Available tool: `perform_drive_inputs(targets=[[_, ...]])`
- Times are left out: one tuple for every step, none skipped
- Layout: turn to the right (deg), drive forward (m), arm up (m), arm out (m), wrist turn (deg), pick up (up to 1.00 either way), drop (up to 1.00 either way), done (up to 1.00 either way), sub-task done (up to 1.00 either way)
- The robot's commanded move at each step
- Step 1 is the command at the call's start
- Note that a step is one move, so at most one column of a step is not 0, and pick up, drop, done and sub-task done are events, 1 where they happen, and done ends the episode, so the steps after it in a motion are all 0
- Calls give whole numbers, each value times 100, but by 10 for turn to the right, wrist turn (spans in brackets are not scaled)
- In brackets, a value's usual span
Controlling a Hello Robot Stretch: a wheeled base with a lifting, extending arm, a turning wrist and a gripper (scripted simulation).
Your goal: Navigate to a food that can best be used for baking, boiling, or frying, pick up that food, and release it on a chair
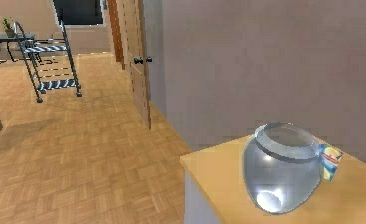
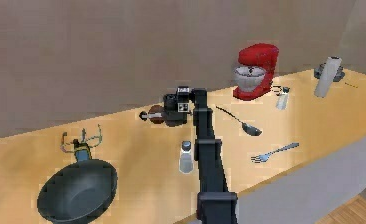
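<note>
A small brownish lump [image 2: 145, 117], likely the food, lies on the countertop [image 2: 301, 170] at the gripper [image 2: 161, 112], whose hold cannot be told; it is probably firm, rounded and roll-prone, best taken across its middle

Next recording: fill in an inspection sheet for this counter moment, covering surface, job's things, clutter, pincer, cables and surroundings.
Surface: pale wooden countertop, along a grey wall.
Job's things: small brownish blob lying at the pincer's far end; too small to name.
Clutter: dark pan, shaker, spoon, fork, red stand mixer, glass bowl.
Pincer: pincer out over the countertop; cannot tell whether it holds anything.
Cables: nothing seen.
Surroundings: wood floor, door, metal cart.
</note>
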Motion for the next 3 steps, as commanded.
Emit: perform_drive_inputs(targets=[[0,0,10,0,0,0,0,0,0],[0,0,2,0,0,0,0,0,0],[0,0,0,0,-450,0,0,0,0]])
